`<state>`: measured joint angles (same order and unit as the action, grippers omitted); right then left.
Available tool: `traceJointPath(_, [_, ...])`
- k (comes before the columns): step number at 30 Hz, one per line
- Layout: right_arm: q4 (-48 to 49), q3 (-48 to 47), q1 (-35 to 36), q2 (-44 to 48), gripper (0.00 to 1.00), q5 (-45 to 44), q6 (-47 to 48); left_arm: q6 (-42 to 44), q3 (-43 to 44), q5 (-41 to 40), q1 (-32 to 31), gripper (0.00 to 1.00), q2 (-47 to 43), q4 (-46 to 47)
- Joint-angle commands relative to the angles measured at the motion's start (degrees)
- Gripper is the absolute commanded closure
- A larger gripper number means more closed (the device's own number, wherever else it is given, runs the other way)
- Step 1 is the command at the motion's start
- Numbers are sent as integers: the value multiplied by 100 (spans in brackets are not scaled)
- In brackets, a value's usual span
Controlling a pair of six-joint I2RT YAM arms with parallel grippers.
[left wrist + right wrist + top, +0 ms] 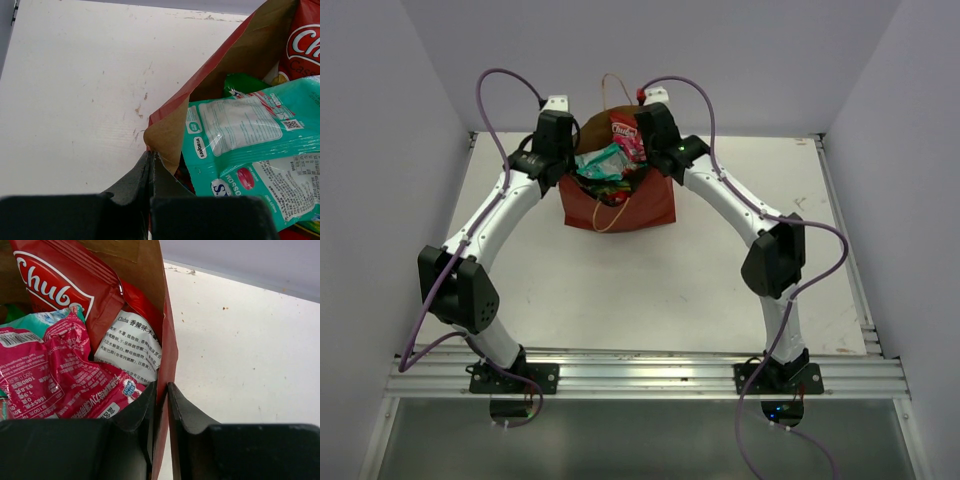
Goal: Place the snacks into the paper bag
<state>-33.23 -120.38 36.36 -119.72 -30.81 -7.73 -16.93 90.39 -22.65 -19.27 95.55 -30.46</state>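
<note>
From the near edge of the desk (620,290), the left arm (490,225) and the right arm (740,200) reached over bare surface toward the middle of the far edge. There the paper bag (620,205) stood upright.

The left hand (151,170) was pinched almost flat on the bag's left rim, with the paper caught between its fingers. The right hand (162,395) gripped the right wall the same way, narrow, with one finger inside the bag and one outside. Holding opposite sides like this probably served to keep the mouth spread and stop the bag from tipping or folding under its load.

No packet lay loose on the desk in the top view, and the snacks sat inside the bag. The teal packet (240,130) lay across the top near the left side, with a green packet (242,82) partly hidden beneath it. The pink packet (45,375) was crumpled against the right side beside a white printed packet (132,352). Behind them the red packet (60,285) stood tall against the far wall and stayed below the rim.

One tan cord handle (612,215) drooped over the bag's near face. The packing looked essentially done.
</note>
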Motion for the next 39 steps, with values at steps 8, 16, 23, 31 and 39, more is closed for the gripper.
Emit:
traceJointPath(8, [-1044,-715,116,791,100,-145,218,-188,365,-1212,-375,100,-510,-267])
traceJointPath(16, [-2459,-1568,530,1407,100,-531,193,-882,585,-1768,-1316,100,-1169,-1215])
traceJointPath(23, [-3276,-453,890,2453,100,-733,-684,-1716,296,-1944,-2036,100,-1583,-2262])
traceJointPath(31, [-3075,2131,926,3596,100,-453,-1363,-2481,216,-2032,-2591,100,-1592,-3289])
traceJointPath(39, [-2680,2958,926,3702,100,-110,-1539,-2509,-293,-1374,-2617,65,-1715,-2923])
